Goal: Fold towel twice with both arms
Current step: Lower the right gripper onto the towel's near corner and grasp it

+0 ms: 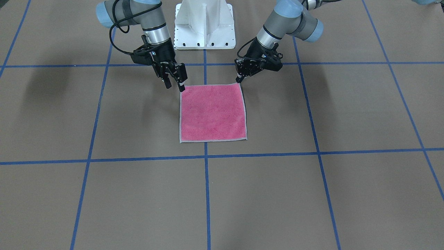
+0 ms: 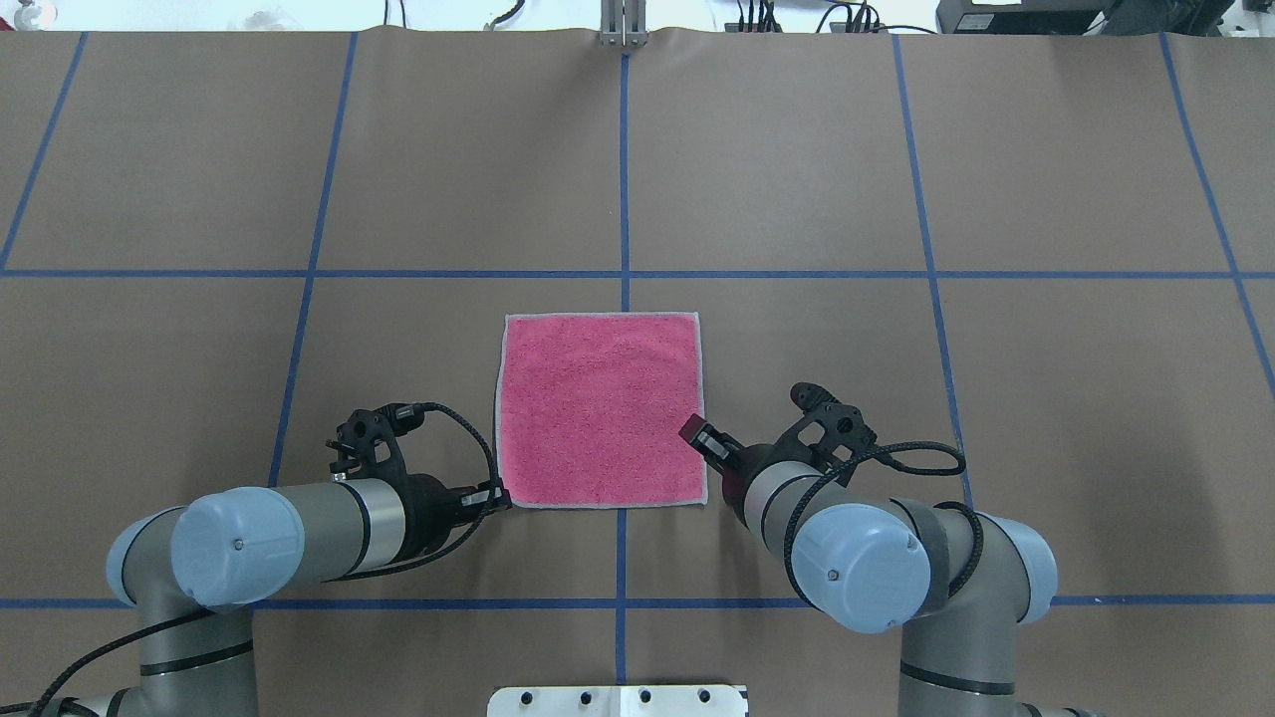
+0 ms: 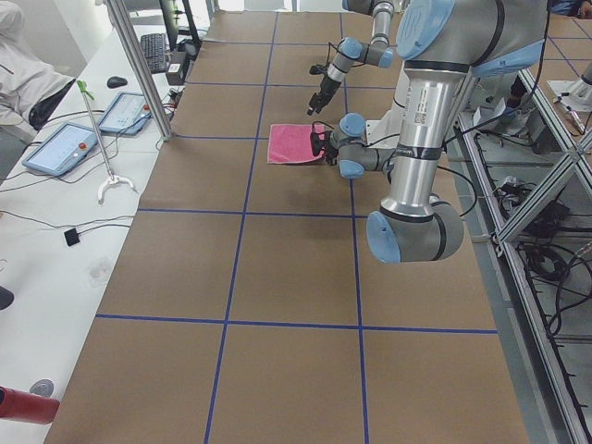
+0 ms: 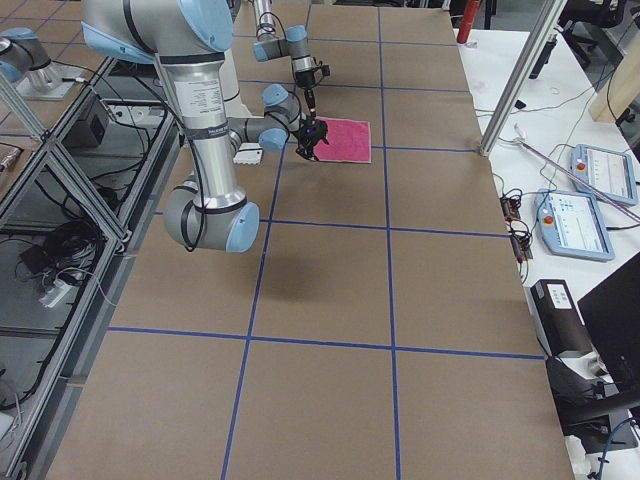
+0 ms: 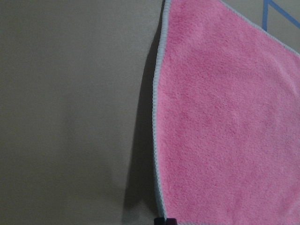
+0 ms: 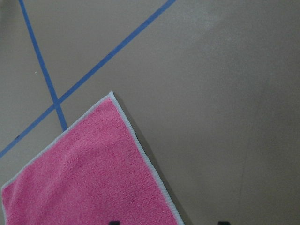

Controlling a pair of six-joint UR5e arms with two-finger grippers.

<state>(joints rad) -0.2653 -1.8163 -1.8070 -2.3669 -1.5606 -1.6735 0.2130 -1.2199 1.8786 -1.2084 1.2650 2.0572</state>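
Note:
The towel (image 1: pixel 212 113) (image 2: pixel 601 408) lies flat on the brown table, pink face up, with a light grey border. My left gripper (image 1: pixel 239 80) (image 2: pixel 501 495) is at the towel's corner nearest the robot on my left. In the left wrist view its fingertips (image 5: pixel 164 220) are together right at the towel's (image 5: pixel 225 117) border, so it looks shut on that edge. My right gripper (image 1: pixel 176 83) (image 2: pixel 697 436) hangs open at the other near corner. In the right wrist view one finger is over the towel (image 6: pixel 89 178) and the other over bare table.
The white pedestal base (image 1: pixel 204 24) stands just behind the towel. Blue tape lines (image 2: pixel 624 179) grid the table. A side desk with tablets (image 3: pixel 65 146) and a person's sleeve (image 3: pixel 23 69) lie beyond the table's far edge, and a metal post (image 4: pixel 515 85) stands there.

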